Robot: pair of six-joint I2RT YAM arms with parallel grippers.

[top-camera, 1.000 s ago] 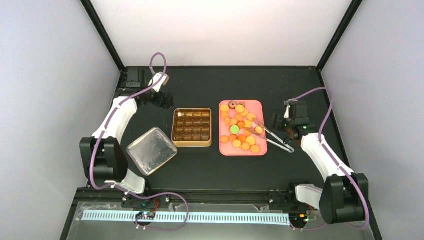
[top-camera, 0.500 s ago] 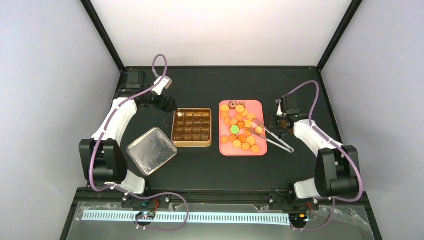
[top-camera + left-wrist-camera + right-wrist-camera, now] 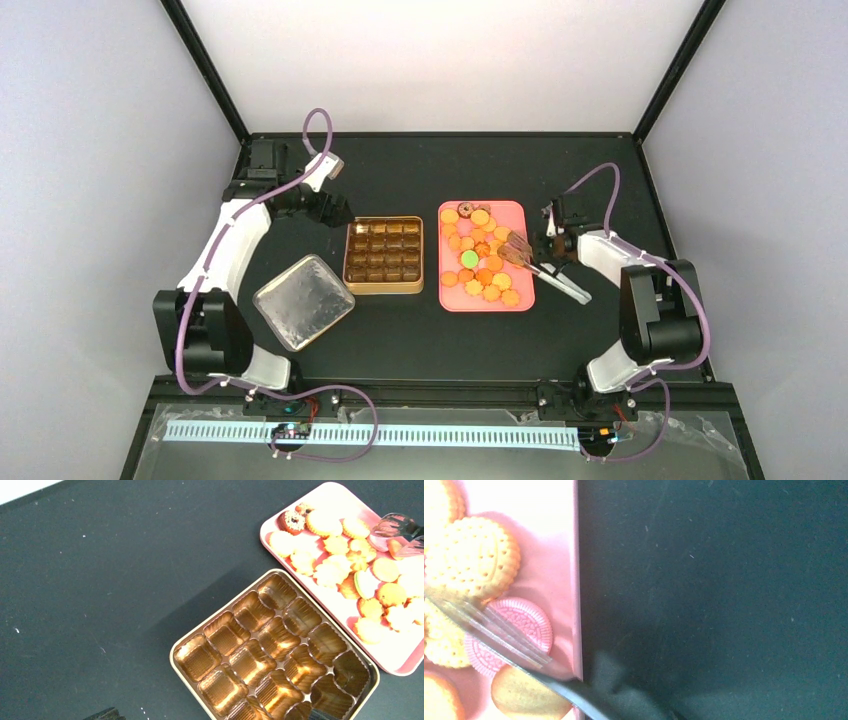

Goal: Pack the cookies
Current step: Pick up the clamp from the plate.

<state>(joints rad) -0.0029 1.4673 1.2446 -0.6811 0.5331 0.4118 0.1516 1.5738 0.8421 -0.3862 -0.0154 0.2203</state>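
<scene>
On the black table, the flat pink plastic tray (image 3: 518,212) sits just to the left of my right gripper (image 3: 556,247). All the small round and flower-shaped cookies (image 3: 480,255) are on it in a loose pile. Most are orange-gold, one is green, one is pink, and a few at the far end are dark. My right gripper looks closed around the long shiny metal tongs (image 3: 550,272). I judge that from how the tongs hang over the tray, because I cannot see my fingers. The tongs slant from near me toward the tray, and their tips are above the cookies on the right side. In my right wrist view one tong arm crosses over the pink ridged cookie (image 3: 531,620). The brown square tin with little cups (image 3: 384,290) is just left of the tray, and every cup I can see is empty. My right arm is nearer the cookies. My left gripper (image 3: 335,210) waits by the tin's far left corner, and I cannot tell if it is open. The silver square lid (image 3: 303,300) lies left of the tin.
</scene>
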